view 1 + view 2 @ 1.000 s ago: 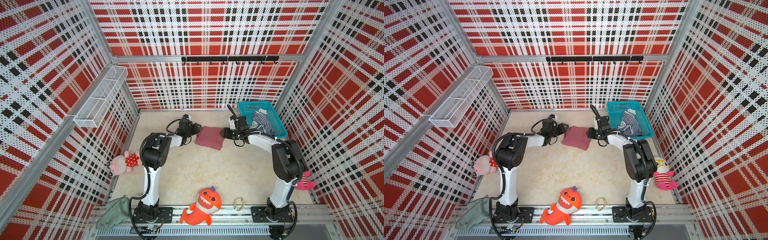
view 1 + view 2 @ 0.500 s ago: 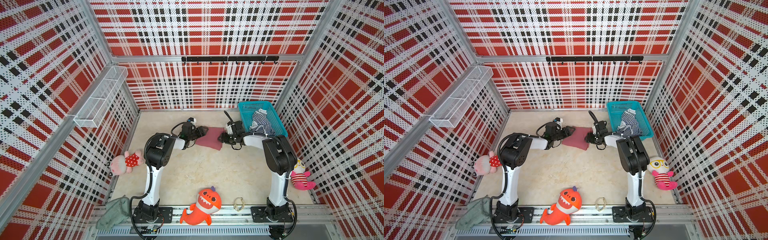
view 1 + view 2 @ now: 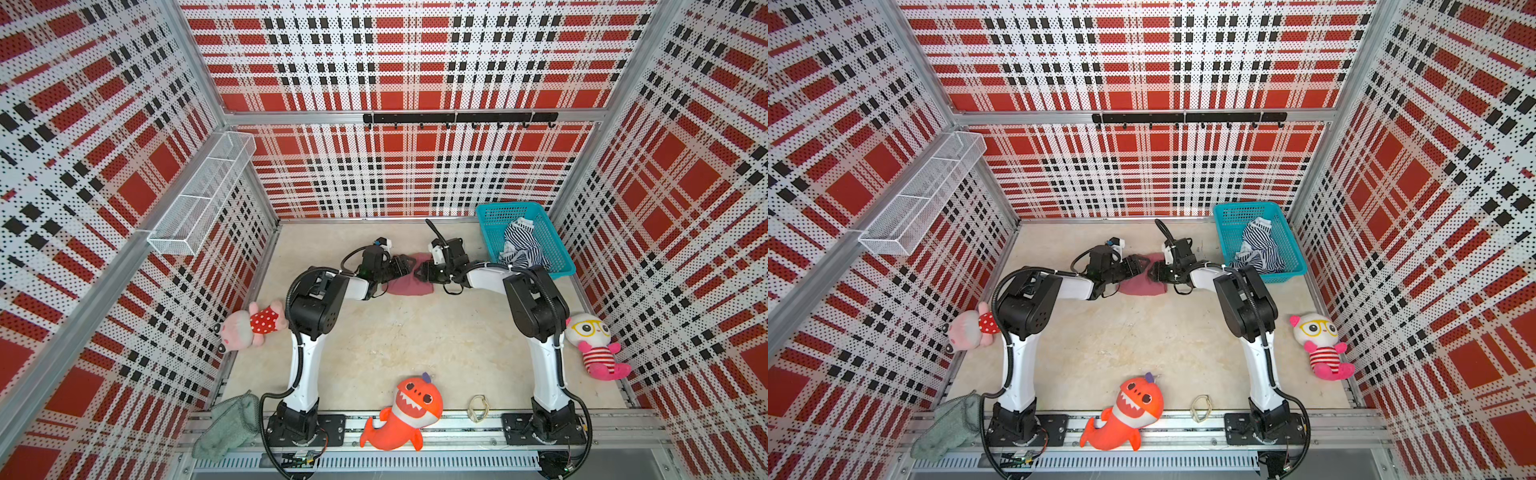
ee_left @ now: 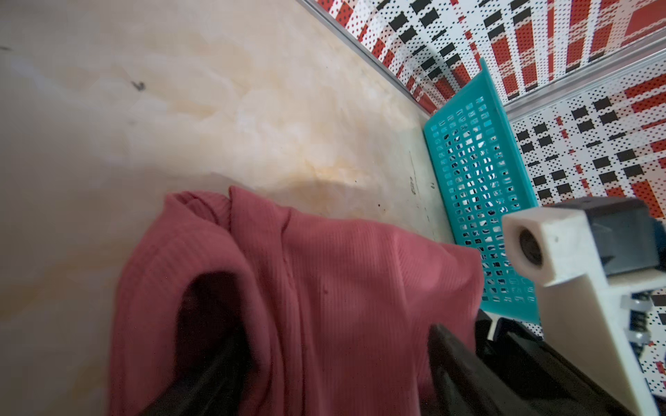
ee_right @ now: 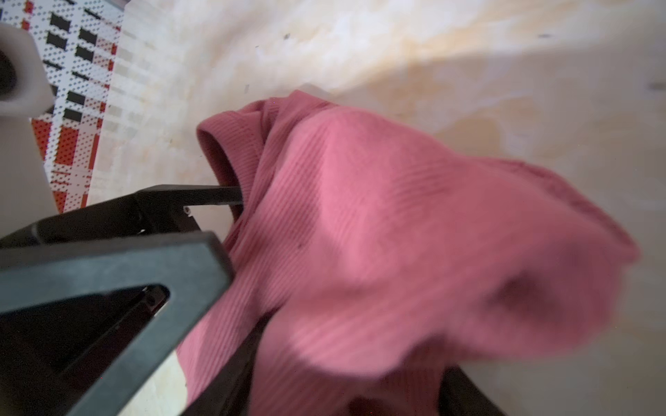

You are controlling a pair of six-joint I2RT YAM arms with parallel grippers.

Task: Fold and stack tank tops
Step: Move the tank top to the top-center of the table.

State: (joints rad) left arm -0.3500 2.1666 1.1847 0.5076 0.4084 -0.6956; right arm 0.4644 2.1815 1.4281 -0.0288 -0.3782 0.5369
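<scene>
Both top views look steeply down from high at the near side, covering the whole desk [image 3: 415, 332] and the plaid walls [image 3: 415, 62]. The left wrist camera sits close behind the left tool [image 4: 324, 360]. The right wrist camera sits close behind the right tool [image 5: 248, 259]. Both wrist cameras face the maroon tank top [image 4: 342, 288] at close range.

Gap shrinks: left fingers [image 4: 457, 367] and right fingers [image 5: 201, 194], earlier well apart, now nearly meet. The maroon tank top [image 3: 409, 286] between them goes from flat on the worktop [image 3: 415, 332] to bunched, narrower, draped over both. Left fingers now spread wider than a second ago.
</scene>
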